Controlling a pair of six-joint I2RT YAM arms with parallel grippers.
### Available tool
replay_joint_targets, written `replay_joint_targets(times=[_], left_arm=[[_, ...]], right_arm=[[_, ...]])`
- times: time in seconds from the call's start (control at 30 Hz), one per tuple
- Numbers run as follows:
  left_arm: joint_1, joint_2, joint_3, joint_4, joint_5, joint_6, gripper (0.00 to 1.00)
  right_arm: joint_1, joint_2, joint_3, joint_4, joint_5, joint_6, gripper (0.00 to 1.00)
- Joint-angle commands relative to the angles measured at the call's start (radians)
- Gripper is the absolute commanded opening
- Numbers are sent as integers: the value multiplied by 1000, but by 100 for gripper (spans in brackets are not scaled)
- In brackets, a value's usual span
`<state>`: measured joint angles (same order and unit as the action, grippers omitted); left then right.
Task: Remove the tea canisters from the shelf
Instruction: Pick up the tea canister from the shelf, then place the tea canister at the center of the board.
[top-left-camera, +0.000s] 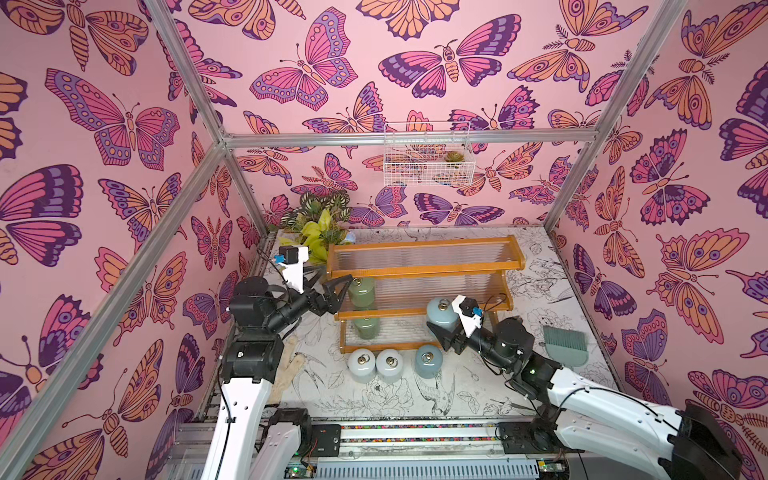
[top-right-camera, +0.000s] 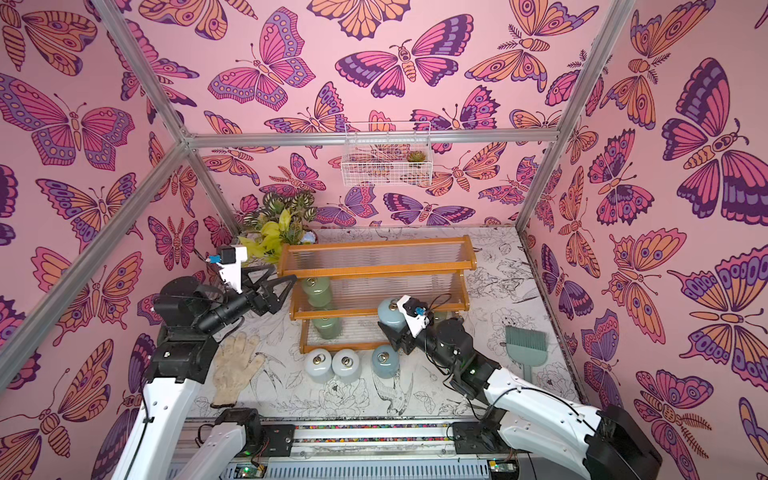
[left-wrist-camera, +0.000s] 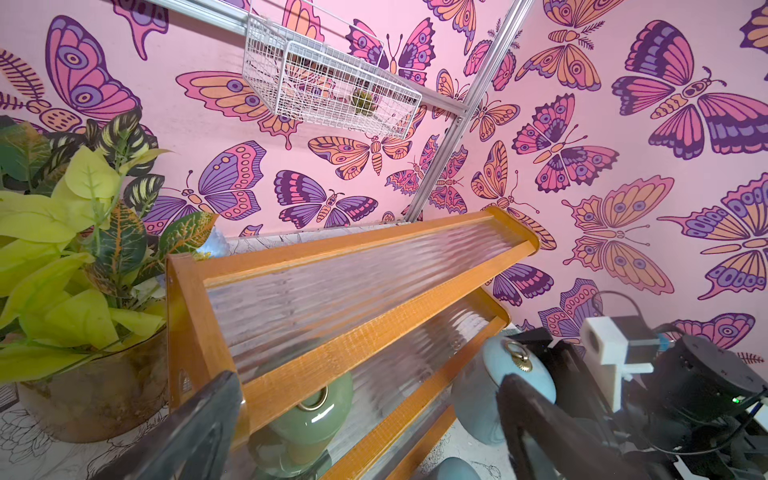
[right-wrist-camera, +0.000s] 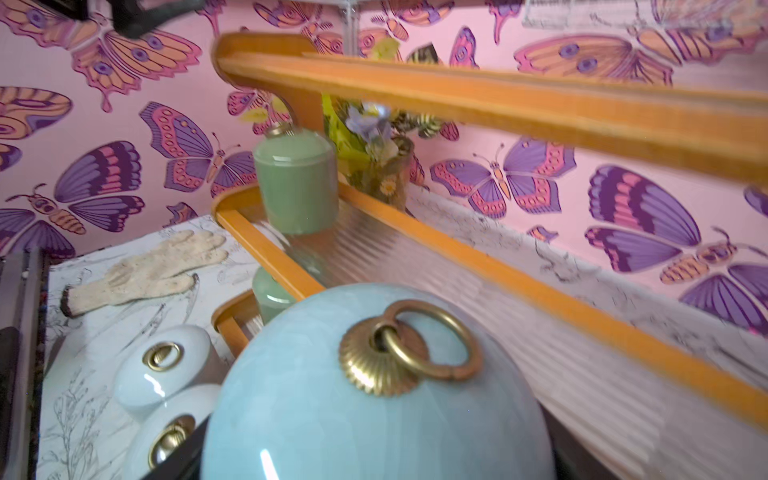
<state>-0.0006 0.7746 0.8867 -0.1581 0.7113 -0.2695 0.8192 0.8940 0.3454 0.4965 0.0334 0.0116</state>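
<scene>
One glossy blue canister (top-left-camera: 439, 312) (cylindrical) between right fingers (top-left-camera: 435, 330).

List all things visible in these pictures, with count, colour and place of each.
shelf: one, orange-brown, clear tiers, mid-table.
green canisters: two, sage, left end of middle and bottom tiers.
white canisters: two, white, table before shelf.
blue canister: one, pale blue, beside them.
held canister: one, pale blue, in right jaws.
glove: one, cream, table by left arm.
brush: one, grey-green, right of shelf.
plant: one, green-yellow, back left corner.
basket: one, white wire, back wall, succulent inside.
left gripper: one, black, jaws open at shelf's left end.
right gripper: one, black, jaws shut on held canister.
</scene>
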Motion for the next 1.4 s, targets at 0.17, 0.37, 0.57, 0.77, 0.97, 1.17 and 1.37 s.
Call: replay_joint_targets(times=[0.17, 0.37, 0.57, 0.77, 0.97, 1.17, 1.37], left_arm=[[-9, 58, 54, 12, 36, 14, 99], [-18, 83, 66, 26, 38, 10, 99], [-21, 80, 66, 25, 27, 11, 99], [-22, 81, 61, 25, 22, 13, 99], [-23, 83, 55, 25, 20, 13, 99], [-24, 75, 55, 25, 16, 13, 99], [-24, 74, 60, 25, 13, 11, 99]], right_arm=[[35, -173, -134, -6, 250, 114, 37], [35, -170, -179, -34, 274, 166, 37], [51, -120, -234, -9, 251, 246, 37], [100, -118, -253, -32, 275, 280, 37], [106, -79, -311, 15, 293, 294, 41], [106, -39, -344, 113, 334, 278, 46], [107, -88, -342, 29, 333, 283, 51]])
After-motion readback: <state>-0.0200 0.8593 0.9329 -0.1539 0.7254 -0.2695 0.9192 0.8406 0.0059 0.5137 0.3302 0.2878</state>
